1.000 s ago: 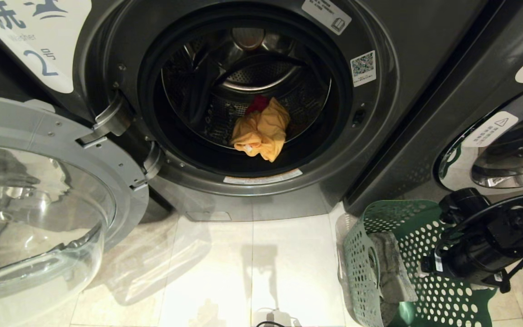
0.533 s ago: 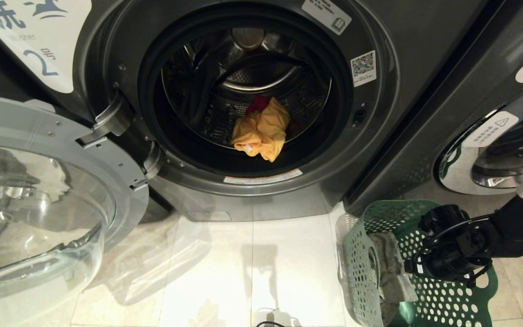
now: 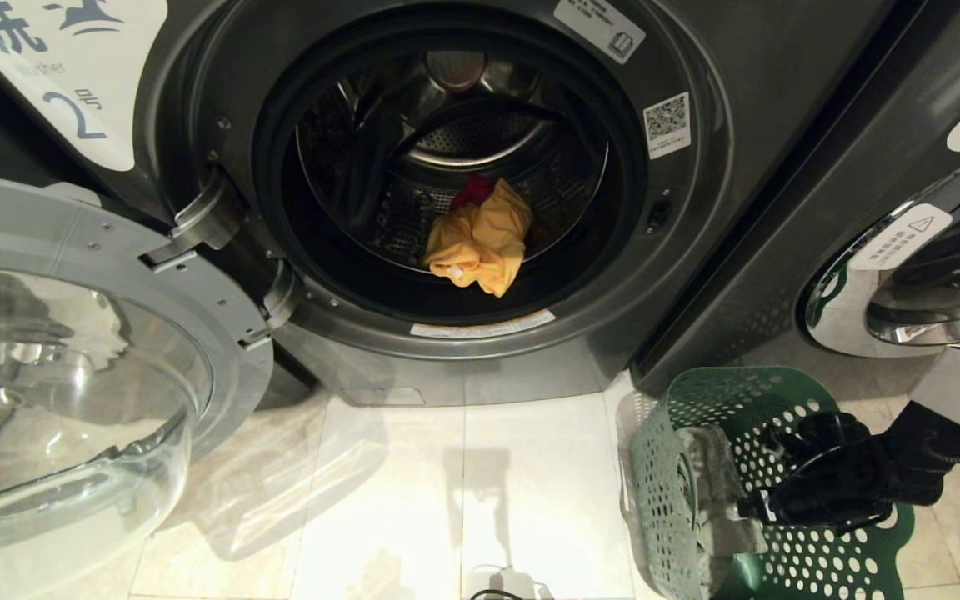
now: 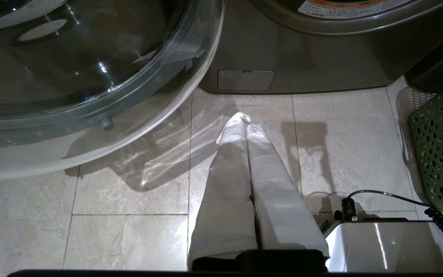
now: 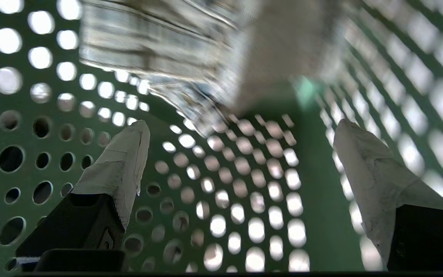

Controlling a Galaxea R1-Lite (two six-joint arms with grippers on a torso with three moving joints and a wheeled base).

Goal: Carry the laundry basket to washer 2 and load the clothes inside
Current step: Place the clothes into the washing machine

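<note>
Where right gripper (image 5: 240, 130) enters laundry basket (image 3: 680, 392), fingers (image 5: 121, 161) spread (cloth (image 5: 190, 57) blurred); left gripper (image 4: 246, 119) clenched.

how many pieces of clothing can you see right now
3. A yellow garment lies in the drum of washer 2, a red one peeks out behind it, and a grey cloth hangs in the laundry basket. More may be hidden.
</note>
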